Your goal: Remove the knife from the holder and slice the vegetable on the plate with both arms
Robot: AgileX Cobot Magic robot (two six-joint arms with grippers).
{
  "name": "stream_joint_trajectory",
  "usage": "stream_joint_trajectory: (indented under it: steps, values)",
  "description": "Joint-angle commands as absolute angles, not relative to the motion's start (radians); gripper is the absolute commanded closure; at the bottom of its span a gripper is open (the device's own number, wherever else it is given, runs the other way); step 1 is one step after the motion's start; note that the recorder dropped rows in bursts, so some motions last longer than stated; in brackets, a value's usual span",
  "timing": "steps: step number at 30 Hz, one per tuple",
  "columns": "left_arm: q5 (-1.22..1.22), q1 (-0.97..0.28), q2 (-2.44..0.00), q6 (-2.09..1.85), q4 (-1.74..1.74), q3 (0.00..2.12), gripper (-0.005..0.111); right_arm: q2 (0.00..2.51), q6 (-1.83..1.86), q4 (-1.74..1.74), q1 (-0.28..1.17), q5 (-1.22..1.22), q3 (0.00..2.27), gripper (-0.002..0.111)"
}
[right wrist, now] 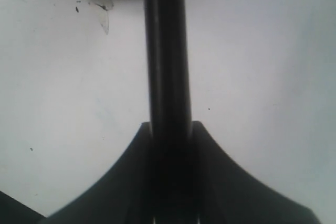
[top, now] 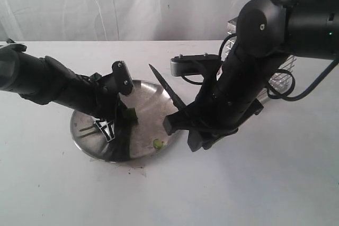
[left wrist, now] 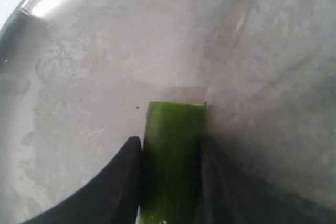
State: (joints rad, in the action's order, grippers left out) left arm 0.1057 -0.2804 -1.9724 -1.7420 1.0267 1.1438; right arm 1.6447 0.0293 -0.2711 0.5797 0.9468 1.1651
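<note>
Holding the vegetable [left wrist: 176, 121] down on the plate [left wrist: 105, 51], your left gripper [left wrist: 170, 153] is clenched on a green stub with a flat cut end. Your right gripper [right wrist: 169, 140] grasps the knife [top: 167, 86] by its black handle, blade raised above the plate, apart from the vegetable. Lower the edge square across the stub, just clear of the left fingers [left wrist: 123, 171]. 1 small cut piece [top: 158, 143] lies nearby on the plate.

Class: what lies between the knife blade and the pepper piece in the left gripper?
Only bare plate. The exterior view shows nothing between the knife and the pepper held by the left gripper.
</note>
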Motion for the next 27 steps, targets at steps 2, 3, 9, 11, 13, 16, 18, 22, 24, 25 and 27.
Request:
stream_joint_trajectory:
  steps: [2,3,9,11,13,16,18,22,24,25,27]
  values:
    - [0.176,-0.279,-1.967,-1.724,1.039,1.147,0.067,1.634,0.038,-0.303,0.575,0.937,1.163,0.108]
    - [0.178,-0.279,-1.965,-1.721,1.039,1.147,0.058,1.634,0.038,-0.303,0.575,0.937,1.163,0.108]
    - [0.157,-0.281,-1.921,-1.670,1.041,1.151,0.034,1.641,0.038,-0.325,0.575,0.915,1.163,0.108]
    - [0.157,-0.281,-1.885,-1.650,1.043,1.159,0.035,1.657,0.038,-0.325,0.577,0.895,1.163,0.108]
    - [0.126,-0.281,-1.847,-1.606,1.043,1.169,0.035,1.683,0.038,-0.340,0.577,0.874,1.165,0.108]
    - [0.000,-0.277,-1.798,-1.495,1.043,1.171,0.051,1.726,0.038,-0.367,0.577,0.848,1.169,0.108]
    - [-0.046,-0.250,-1.781,-1.406,1.054,1.165,0.085,1.756,0.025,-0.380,0.581,0.853,1.192,0.108]
    - [0.000,-0.164,-1.785,-1.255,1.087,1.165,0.107,1.804,-0.018,-0.385,0.614,0.851,1.258,0.108]
    - [0.025,-0.114,-1.805,-1.153,1.121,1.165,0.107,1.840,-0.056,-0.381,0.639,0.851,1.307,0.108]
    - [0.056,-0.090,-1.813,-1.114,1.129,1.169,0.107,1.860,-0.077,-0.373,0.650,0.853,1.330,0.108]
    - [0.179,-0.047,-1.846,-1.053,1.158,1.196,0.107,1.906,-0.130,-0.347,0.672,0.874,1.372,0.108]
